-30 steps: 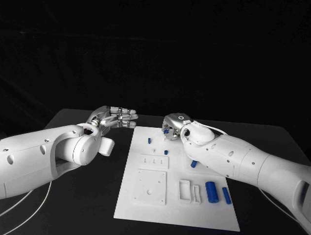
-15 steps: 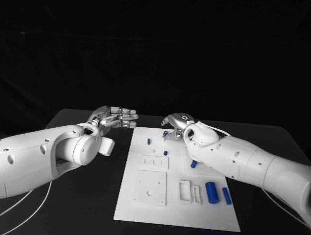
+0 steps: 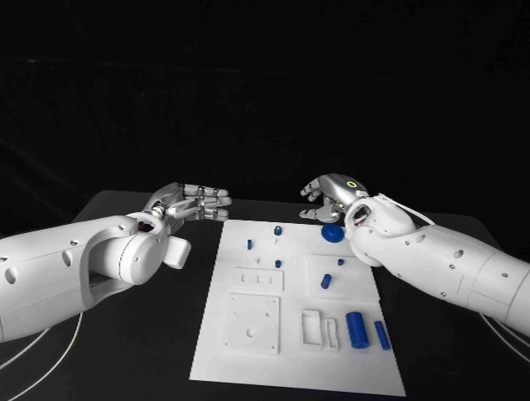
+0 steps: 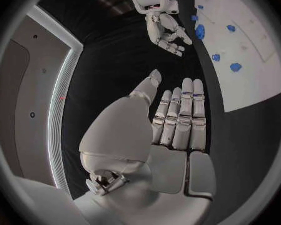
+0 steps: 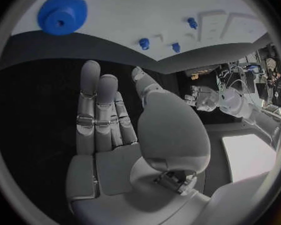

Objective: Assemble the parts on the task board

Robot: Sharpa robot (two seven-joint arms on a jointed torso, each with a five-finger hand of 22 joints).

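Note:
The white task board [image 3: 247,351] lies in the middle of the table. A blue gear [image 3: 333,235] lies flat near its far right corner, also seen in the right wrist view [image 5: 62,13]. Small blue pegs [image 3: 249,244] stand along the far part of the board, and two blue cylinders [image 3: 359,328] lie near its right edge. My right hand [image 3: 333,194] hovers just beyond the gear, fingers apart and holding nothing; its fingers [image 5: 100,110] are half curled. Left of the board's far end, my left hand [image 3: 193,200] is open and flat with nothing in it [image 4: 175,120].
White raised blocks and plates [image 3: 255,322] with holes sit on the near half of the board. The black table [image 3: 156,334] stretches on both sides of it. My left forearm [image 3: 84,267] hangs over the table's left part.
My right hand has risen and moved back to the right, off the board's far end. The blue gear now lies uncovered where the hand was. The left hand has barely moved.

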